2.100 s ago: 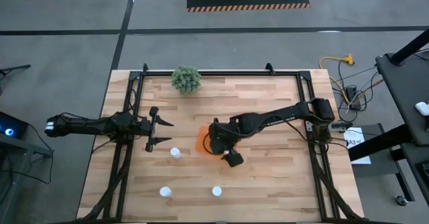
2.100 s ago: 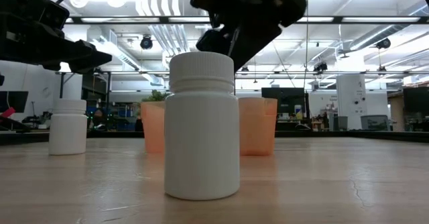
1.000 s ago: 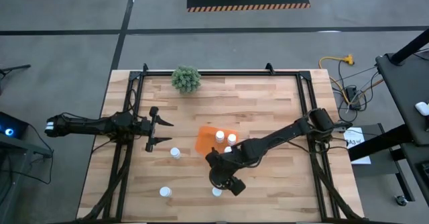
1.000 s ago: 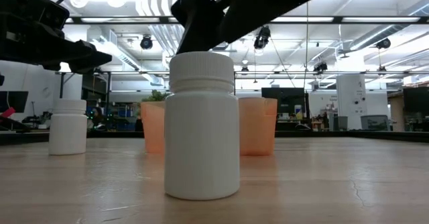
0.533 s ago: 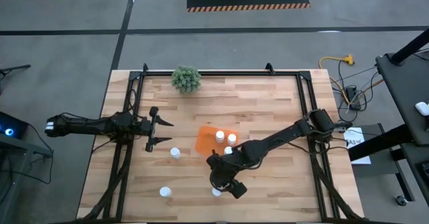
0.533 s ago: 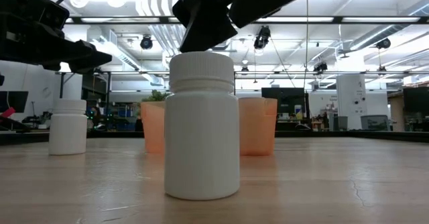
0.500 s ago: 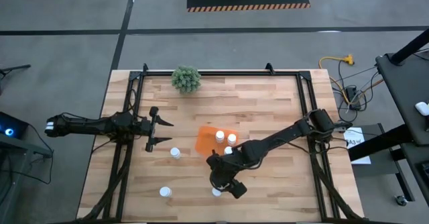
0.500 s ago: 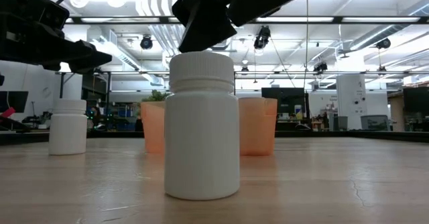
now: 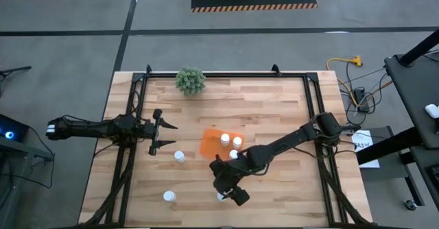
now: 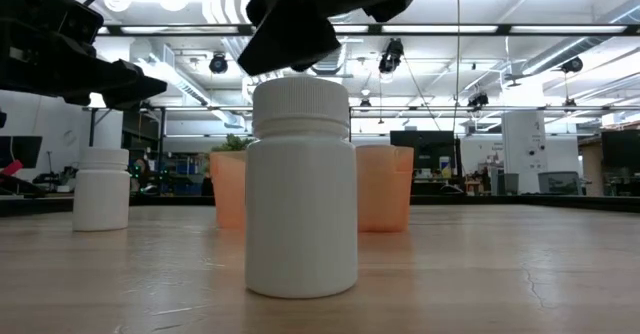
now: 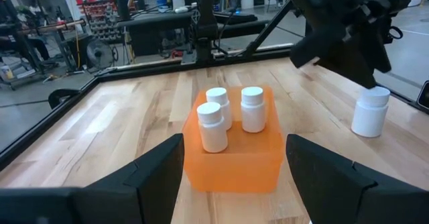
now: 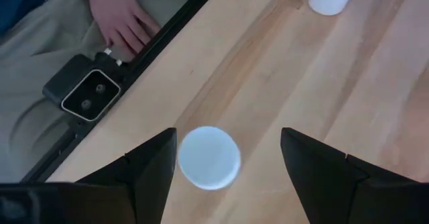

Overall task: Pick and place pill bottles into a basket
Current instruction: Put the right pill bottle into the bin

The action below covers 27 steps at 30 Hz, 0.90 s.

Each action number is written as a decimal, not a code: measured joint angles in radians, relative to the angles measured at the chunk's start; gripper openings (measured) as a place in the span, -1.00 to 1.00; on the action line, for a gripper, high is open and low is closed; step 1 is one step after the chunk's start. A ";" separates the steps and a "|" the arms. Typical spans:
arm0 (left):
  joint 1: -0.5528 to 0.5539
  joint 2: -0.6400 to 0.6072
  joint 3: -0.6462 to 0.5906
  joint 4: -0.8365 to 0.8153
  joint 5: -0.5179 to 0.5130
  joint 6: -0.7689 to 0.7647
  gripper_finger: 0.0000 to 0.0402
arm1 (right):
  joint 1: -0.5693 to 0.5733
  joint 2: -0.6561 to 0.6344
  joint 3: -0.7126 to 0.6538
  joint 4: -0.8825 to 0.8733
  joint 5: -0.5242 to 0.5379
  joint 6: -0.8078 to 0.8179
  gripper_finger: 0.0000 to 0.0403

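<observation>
High view: the small bright orange rectangular basket (image 9: pixel 212 145) sits near the middle of the pale wooden plank table (image 9: pixel 274 105), with three tiny white-capped pill bottles (image 9: pixel 224 139) standing in it. Three more bottles stand loose on the wood: one just left of the basket (image 9: pixel 179 156), one near the front left (image 9: pixel 169 197), and one at the front middle (image 9: pixel 221 197), mostly covered by the right gripper (image 9: pixel 226 192). The left gripper (image 9: pixel 164 136) hovers over the table's left part, its fingers spread apart and holding nothing. A green bushy plant (image 9: pixel 190 80) stands at the far edge, well apart from the rest. Bare wood lies open to the right of the basket.

Low view: the nearest white plastic bottle (image 10: pixel 301 188) is upright with a ribbed cap; the right gripper hangs directly above that cap, not clearly touching. Another bottle (image 10: pixel 101 188) stands at the left, the basket behind.

Left wrist view: the basket (image 11: pixel 234 153) lies between this arm's parted fingers (image 11: pixel 155 169), three bottles upright inside, the front bottle (image 11: pixel 370 110) beyond beside the other arm.

Right wrist view: the round white cap (image 12: pixel 208 157) lies between the separated fingers (image 12: pixel 155 167), close to the table's dark edge rail (image 12: pixel 151 53). A person's hand (image 12: pixel 120 19) rests beyond the rail.
</observation>
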<state>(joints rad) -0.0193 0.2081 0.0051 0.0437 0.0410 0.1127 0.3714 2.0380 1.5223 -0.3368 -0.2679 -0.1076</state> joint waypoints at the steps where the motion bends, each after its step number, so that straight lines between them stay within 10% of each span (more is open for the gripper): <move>1: 0.000 0.000 0.000 0.000 0.000 0.000 0.22 | 0.005 0.007 0.000 0.013 0.000 0.006 0.26; 27: 0.000 0.000 0.000 0.000 0.000 0.000 0.22 | 0.042 0.048 -0.003 0.035 0.035 -0.011 0.24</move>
<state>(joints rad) -0.0189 0.2081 0.0051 0.0437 0.0410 0.1124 0.4129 2.0865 1.5197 -0.3014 -0.2329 -0.1190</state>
